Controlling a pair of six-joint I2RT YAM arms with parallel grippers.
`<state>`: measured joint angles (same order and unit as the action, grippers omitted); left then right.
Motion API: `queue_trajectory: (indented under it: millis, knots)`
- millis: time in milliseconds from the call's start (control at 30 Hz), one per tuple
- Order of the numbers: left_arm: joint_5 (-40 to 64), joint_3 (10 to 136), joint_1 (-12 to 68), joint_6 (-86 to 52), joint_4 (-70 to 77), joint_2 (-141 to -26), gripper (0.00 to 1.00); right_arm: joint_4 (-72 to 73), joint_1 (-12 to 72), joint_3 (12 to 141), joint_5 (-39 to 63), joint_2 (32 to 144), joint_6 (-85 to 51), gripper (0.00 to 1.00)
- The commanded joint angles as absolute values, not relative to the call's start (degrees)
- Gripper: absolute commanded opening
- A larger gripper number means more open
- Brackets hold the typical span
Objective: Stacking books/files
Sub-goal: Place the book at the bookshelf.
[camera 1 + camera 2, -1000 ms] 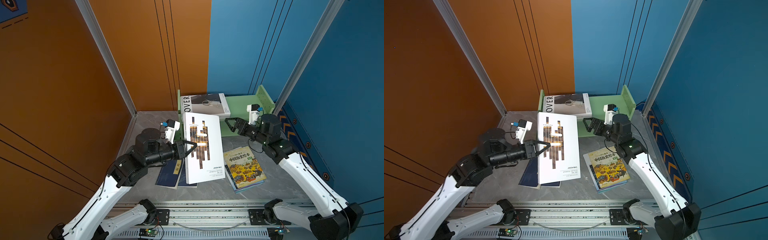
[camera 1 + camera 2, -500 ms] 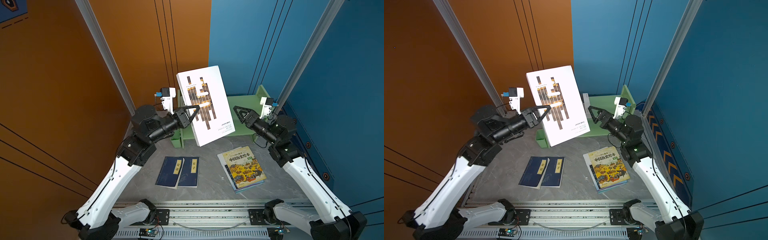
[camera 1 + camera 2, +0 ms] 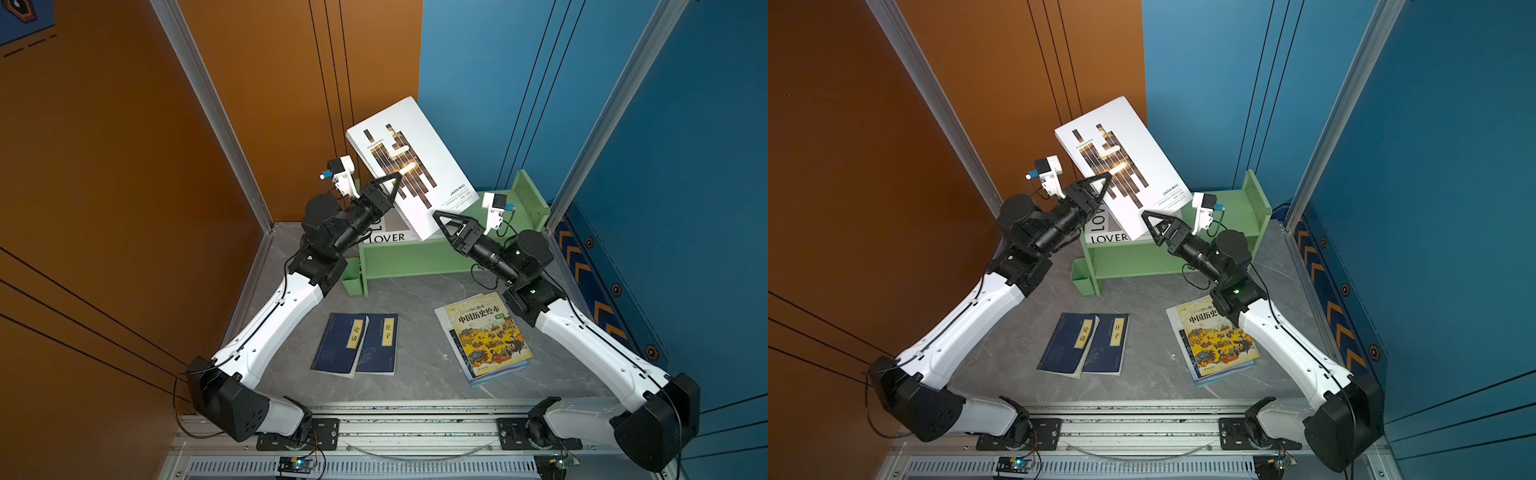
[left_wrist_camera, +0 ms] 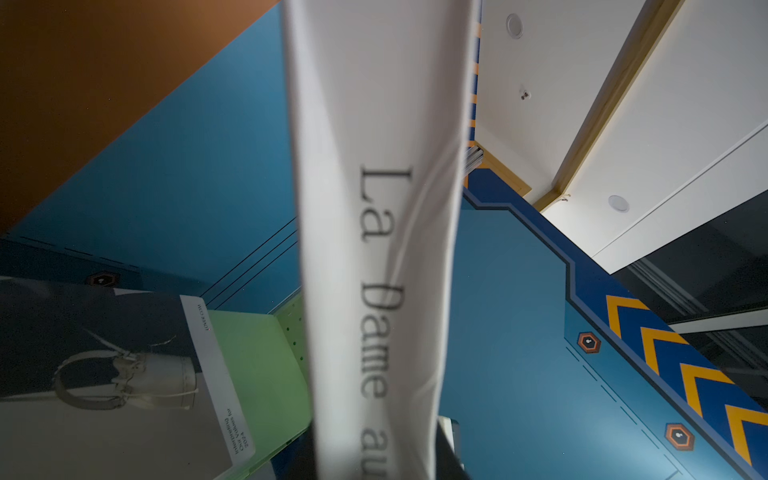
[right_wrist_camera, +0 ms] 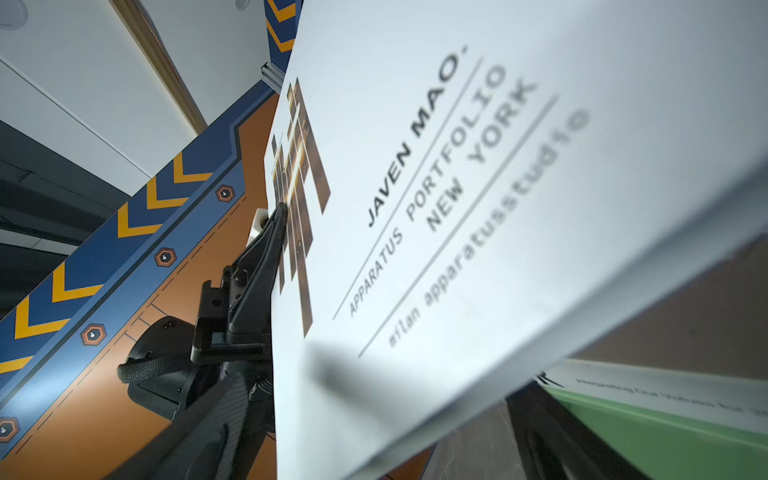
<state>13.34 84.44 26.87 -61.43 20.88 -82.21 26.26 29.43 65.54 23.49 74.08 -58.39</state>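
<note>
Top views, left end effector point(image 3: 397, 180): jaws closed narrowly on a long edge of the white book with brown-black bars point(image 3: 440, 166); one finger lies across the bars on the cover.
Top views, white book with brown-black bars: in the air and tilted, cover toward the camera, above the green shelf point(image 3: 415, 257).
Top views, right end effector point(image 3: 441, 219): jaws spread wide, gripping nothing, right at the lifted book's lower corner; whether it touches cannot be told.
Top views, thick white "LOVER" book point(image 3: 388, 237): flat on the shelf's top, at the left arm's end.
Top views, two navy yellow-labelled books point(image 3: 357, 345): side by side on the grey table point(image 3: 415, 299), inner edges meeting.
Top views, yellow illustrated Chinese picture book point(image 3: 486, 332): flat on the table beneath the right arm, lying on the thin light-blue book point(image 3: 498, 376), whose edge peeks out.
Left wrist, held book point(image 4: 374, 208): seen edge-on, running up the middle, lettered "La Dame au"; the "LOVER" book point(image 4: 124, 374) lies on the shelf point(image 4: 257, 365) behind it.
Right wrist, held book point(image 5: 498, 208): cover fills the view, lettered "JAVEN MAO."
Right wrist, left end effector point(image 5: 280, 212): black finger pressed flat on the barred part of the cover.
Right wrist, right end effector: its own fingers are only dark blurs by the book's lower edge; contact cannot be told.
</note>
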Motion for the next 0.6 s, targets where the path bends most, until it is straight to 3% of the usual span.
queue_trajectory:
  millis: [0,333,567]
  knots:
    - [15.5,85.7,26.0,-68.1,31.3,-84.0,0.16,30.1,30.5,68.6,22.5,76.7,-61.8,0.98]
    - [14.9,82.6,26.4,-75.0,40.3,-87.3,0.20,38.2,31.0,68.3,17.9,79.0,-65.8,0.61]
    - [15.2,82.5,26.8,-75.3,40.5,-87.2,0.37,42.9,30.3,69.1,19.9,81.8,-69.7,0.43]
